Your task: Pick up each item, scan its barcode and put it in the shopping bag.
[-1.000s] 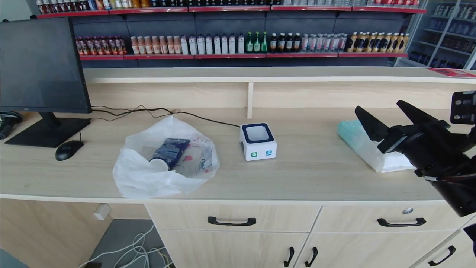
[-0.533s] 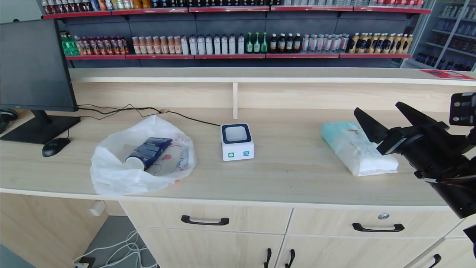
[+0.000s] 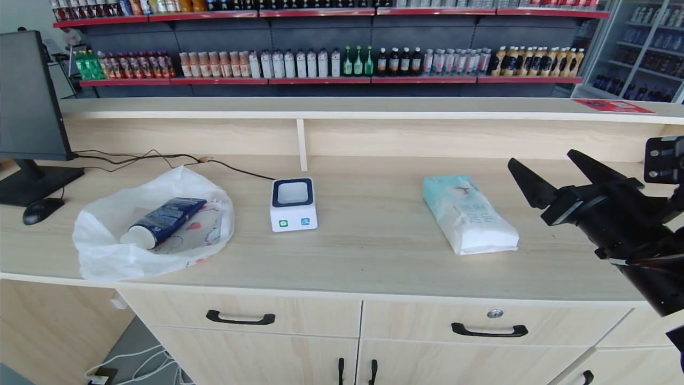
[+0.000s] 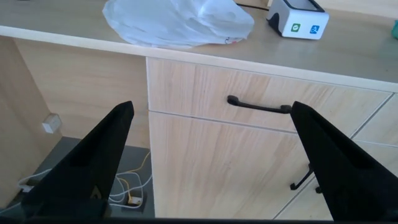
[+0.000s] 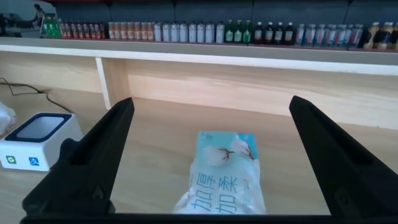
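The right gripper's [image 3: 541,158] two black fingers [image 3: 526,182] are spread wide with nothing between them. They hang above the right end of the counter [image 3: 374,256], just to the right of the tissue pack [image 3: 469,214] and clear of it. In the right wrist view the pack sits below the gap between the two fingers. It lies flat on the counter, its length running from near to far with a slight slant.

The left gripper [image 4: 211,109] is also spread and empty. It is held low in front of the counter, facing a drawer with a black handle [image 4: 258,106].

The white scanner [image 3: 293,204] stands at mid-counter, well apart from the pack on its left. Near the scanner, further left, the white shopping bag [image 3: 107,256] lies open, with a dark blue tube [image 3: 163,222] resting in it. A monitor [image 3: 26,96] and a mouse [image 3: 38,209] stand at the far left, and shelves of bottles [image 3: 320,61] line the far wall
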Tool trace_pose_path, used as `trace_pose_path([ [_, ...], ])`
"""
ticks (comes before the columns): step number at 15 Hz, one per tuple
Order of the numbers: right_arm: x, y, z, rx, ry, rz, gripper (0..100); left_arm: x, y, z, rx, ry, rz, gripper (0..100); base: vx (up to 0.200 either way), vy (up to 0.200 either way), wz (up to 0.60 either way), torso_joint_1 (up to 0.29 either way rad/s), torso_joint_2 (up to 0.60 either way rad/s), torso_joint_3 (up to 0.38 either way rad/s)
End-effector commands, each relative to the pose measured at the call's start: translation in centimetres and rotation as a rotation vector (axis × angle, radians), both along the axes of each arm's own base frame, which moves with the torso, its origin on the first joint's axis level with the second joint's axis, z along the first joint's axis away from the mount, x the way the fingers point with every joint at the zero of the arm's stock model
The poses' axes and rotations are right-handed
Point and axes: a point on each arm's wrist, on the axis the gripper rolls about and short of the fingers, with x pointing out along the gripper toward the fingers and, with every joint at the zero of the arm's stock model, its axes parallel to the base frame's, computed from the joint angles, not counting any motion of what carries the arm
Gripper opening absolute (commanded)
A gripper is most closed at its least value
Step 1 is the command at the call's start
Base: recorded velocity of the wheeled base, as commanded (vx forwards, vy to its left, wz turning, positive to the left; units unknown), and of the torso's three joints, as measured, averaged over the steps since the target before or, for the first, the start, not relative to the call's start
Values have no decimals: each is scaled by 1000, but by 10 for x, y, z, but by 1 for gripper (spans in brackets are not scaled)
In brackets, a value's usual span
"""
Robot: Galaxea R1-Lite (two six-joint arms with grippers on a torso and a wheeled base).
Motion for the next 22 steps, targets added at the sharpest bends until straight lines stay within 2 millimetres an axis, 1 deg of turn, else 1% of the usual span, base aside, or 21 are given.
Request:
trace_pose_path([
  [1,2,1,-2,-2,6,2,100,0,0,0,-1,0,0,100,200,0,0,-2,2,2],
  [2,2,1,-2,-2,7,2,100,0,0,0,-1,0,-2,100,200,0,0,-2,-2,2],
  [8,1,1,-6,-9,23,7,100,0,0,0,1,0,0,100,0,0,0,0,0,0],
  [10,0,11,-7,-22,26,87,100,0,0,0,1,0,-2,100,0,0,0,0,0,0],
  [11,1,19,-3,-4,9,122,100,0,0,0,1,0,-2,100,0,0,0,0,0,0],
  [13,4,24,5,34,9,151,100,0,0,0,1,0,-2,100,0,0,0,0,0,0],
  [14,8,28,15,45,-11,162,100,0,0,0,1,0,2,100,0,0,0,0,0,0],
  [15,13,31,31,55,-32,170,100,0,0,0,1,0,0,100,0,0,0,0,0,0],
  [16,12,36,49,61,-50,186,100,0,0,0,1,0,0,100,0,0,0,0,0,0],
  [17,10,45,69,67,-55,216,100,0,0,0,1,0,-2,100,0,0,0,0,0,0],
  [18,5,55,83,69,-43,262,100,0,0,0,1,1,0,100,0,0,0,0,0,0],
  [19,5,58,87,41,-19,269,100,0,0,0,1,0,0,100,0,0,0,0,0,0],
  [20,7,52,91,-16,-2,241,100,0,0,0,1,0,2,100,0,0,0,0,0,0],
  [21,7,53,90,-31,27,252,100,0,0,0,1,0,0,100,0,0,0,0,0,0],
  [22,5,54,84,-63,84,319,100,0,0,0,1,0,0,100,0,0,0,0,0,0],
])
